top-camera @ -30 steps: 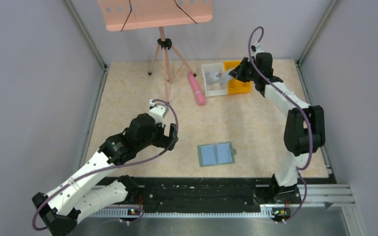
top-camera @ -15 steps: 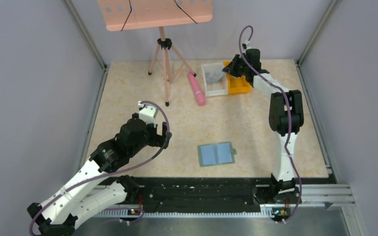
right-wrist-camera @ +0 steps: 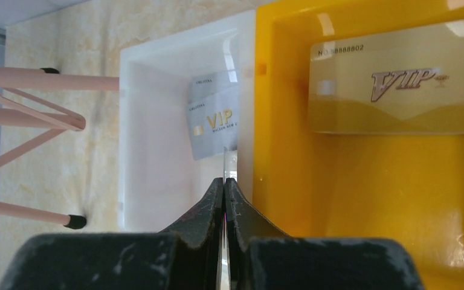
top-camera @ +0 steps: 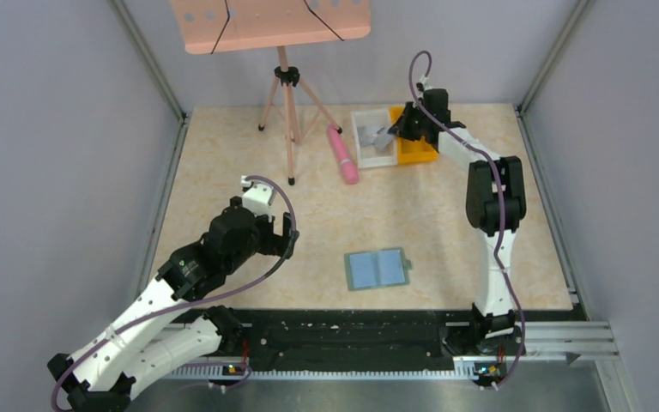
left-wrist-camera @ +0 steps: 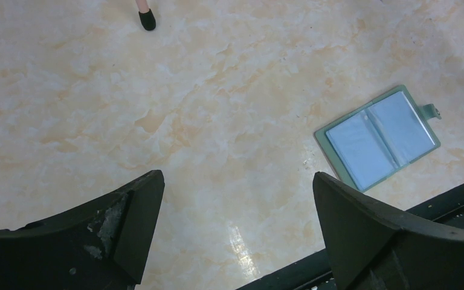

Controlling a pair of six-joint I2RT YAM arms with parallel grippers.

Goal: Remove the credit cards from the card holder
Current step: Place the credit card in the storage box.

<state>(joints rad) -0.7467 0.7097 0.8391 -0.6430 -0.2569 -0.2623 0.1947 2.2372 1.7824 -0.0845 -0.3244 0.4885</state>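
Grey walls close the marbled beige table on its left, far and right edges. A pink tripod stand rises by the far edge. The left gripper hovers left of centre, fingers spread wide. The white bin and glossy yellow bin touch at the far edge. The right gripper sits over their shared wall, pinching a thin card edge-on. The sage holder lies spread flat near the near edge, well apart from the bins, blue pockets up. Silver cards lie in the white bin; a gold card is in the yellow.

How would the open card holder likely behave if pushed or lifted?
The card holder lies spread flat and thin, so it probably slides easily on the glossy table rather than tipping. Its centre fold suggests it would flop shut if lifted by one edge. Lying flush, its edges look hard to pinch.
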